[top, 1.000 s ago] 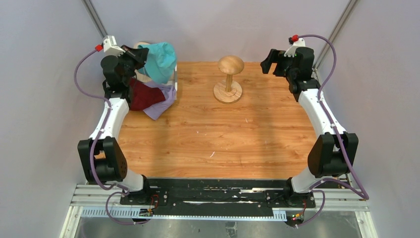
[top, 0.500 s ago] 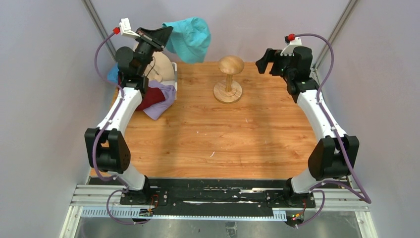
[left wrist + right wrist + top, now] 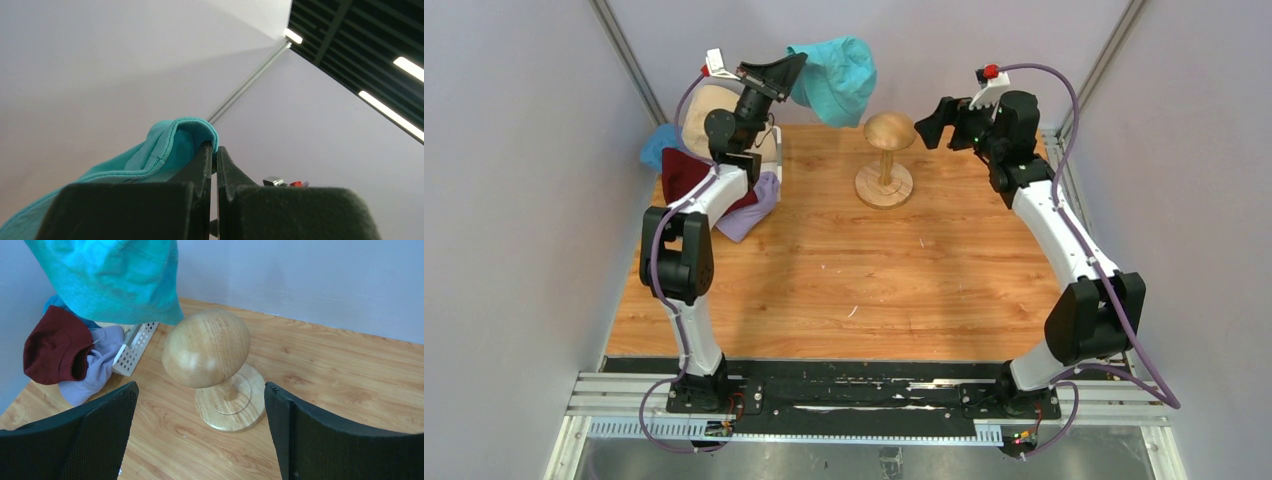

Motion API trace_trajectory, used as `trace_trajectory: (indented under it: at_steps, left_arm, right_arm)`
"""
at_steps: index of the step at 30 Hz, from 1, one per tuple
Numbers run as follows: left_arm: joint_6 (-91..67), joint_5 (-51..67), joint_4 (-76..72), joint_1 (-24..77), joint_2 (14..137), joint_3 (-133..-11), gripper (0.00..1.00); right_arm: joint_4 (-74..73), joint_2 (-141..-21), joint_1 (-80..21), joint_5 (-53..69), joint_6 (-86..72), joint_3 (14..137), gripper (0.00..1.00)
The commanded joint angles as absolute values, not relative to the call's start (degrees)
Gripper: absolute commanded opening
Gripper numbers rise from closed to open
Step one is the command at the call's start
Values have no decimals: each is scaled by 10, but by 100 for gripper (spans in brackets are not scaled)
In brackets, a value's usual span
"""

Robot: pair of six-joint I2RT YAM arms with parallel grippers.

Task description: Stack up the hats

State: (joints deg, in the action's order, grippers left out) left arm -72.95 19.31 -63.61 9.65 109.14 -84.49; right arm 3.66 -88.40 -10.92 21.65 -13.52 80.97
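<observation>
Above the far edge of the wooden surface [image 3: 874,280], the left end effector [image 3: 792,72] is clamped on the brim of the teal hat [image 3: 836,82], which is hung just left of and above the wooden stand [image 3: 890,130]. The right end effector [image 3: 932,120] is held open and empty on the stand's other side.

Pale lavender walls [image 3: 524,200], wooden tabletop [image 3: 874,280], dark ceiling [image 3: 350,30] with strip lights [image 3: 385,111].
</observation>
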Motion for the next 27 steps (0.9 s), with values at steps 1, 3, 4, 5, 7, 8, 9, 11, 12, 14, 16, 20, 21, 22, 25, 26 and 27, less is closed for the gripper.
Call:
trace_trajectory:
  at_steps: [1,3,4,5,7,8,9,11,12,14,16,20,21,22,25,26,27]
  left_arm:
    - [-789,174,-784,109,1115,-898,0]
    - [-812,161,-813,112,1138,-923,0]
    - [-824,155,-823,113,1149,-935,0]
    - [-833,148,-827,115,1159,-947,0]
    - [-845,139,-835,119,1179,-975,0]
    - [-848,138,-835,123,1192,-990,0]
    - [-849,139,-835,128,1199,-1002,0]
    - [-846,140,-827,140,1211,-1023,0]
    - [-844,142,-825,145,1218,-1034,0]
    - [-840,148,-819,156,1231,-1054,0]
    - [-837,154,-815,166,1243,-1069,0]
    - [-844,158,-814,184,1270,-1096,0]
    - [-848,157,-815,188,1276,-1101,0]
    - [-850,158,-815,192,1282,-1106,0]
    - [-849,164,-814,203,1292,-1110,0]
    - [-847,167,-815,206,1291,-1105,0]
    - [-845,170,-818,209,1290,-1096,0]
  right_arm:
    - [55,-891,-120,230,-134,838,95]
    - [51,-894,-121,228,-129,839,95]
    - [49,-895,-121,225,-127,839,94]
    - [46,-895,-120,221,-123,840,95]
    - [39,-894,-120,207,-111,842,95]
    - [33,-893,-121,198,-104,843,95]
    - [30,-892,-121,188,-98,843,95]
    - [22,-889,-120,166,-89,844,95]
    - [19,-887,-119,152,-87,844,96]
    - [15,-880,-112,129,-88,840,96]
    - [15,-874,-97,123,-96,835,96]
    - [12,-861,-62,124,-107,824,97]
    - [11,-857,-54,125,-108,820,97]
    - [10,-853,-46,125,-109,816,97]
    - [7,-841,-29,124,-111,807,97]
    - [7,-838,-24,124,-111,805,97]
    - [6,-836,-21,124,-111,803,97]
